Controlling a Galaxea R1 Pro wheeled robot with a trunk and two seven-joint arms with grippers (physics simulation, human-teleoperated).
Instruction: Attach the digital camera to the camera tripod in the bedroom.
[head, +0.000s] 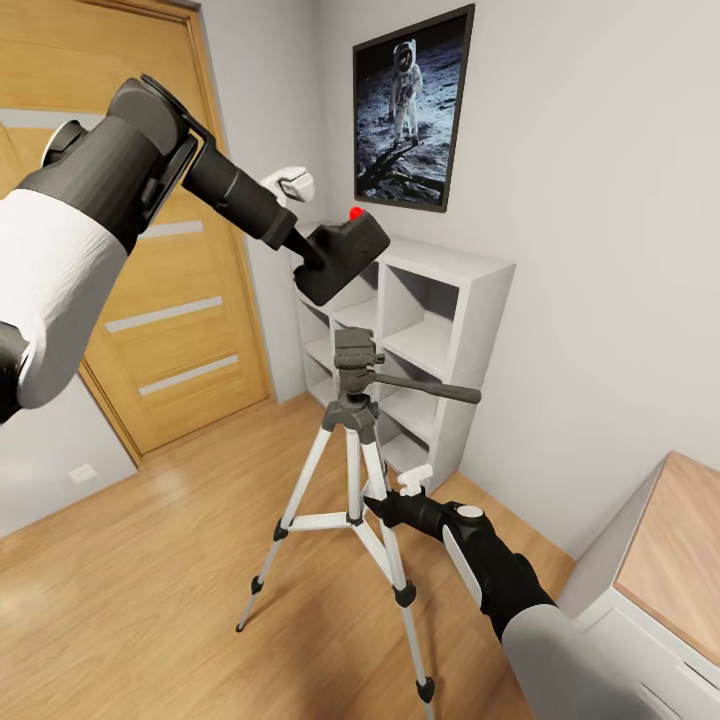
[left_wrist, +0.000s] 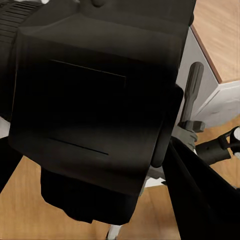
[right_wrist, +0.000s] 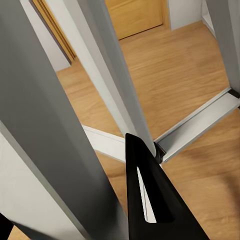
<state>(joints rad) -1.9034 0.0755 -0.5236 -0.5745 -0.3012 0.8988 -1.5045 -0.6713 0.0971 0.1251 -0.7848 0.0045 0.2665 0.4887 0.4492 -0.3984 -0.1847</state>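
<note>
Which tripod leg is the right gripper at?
The right gripper sits against the front-right leg of the camera tripod, on the robot's side near the centre brace. The other two legs splay toward the door and toward the shelf.

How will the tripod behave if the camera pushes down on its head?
The tripod probably stands firm: its three legs spread wide on the floor. Being tall and thin-legged, it may tip under a sideways push. The right gripper at a leg likely steadies it.
</note>
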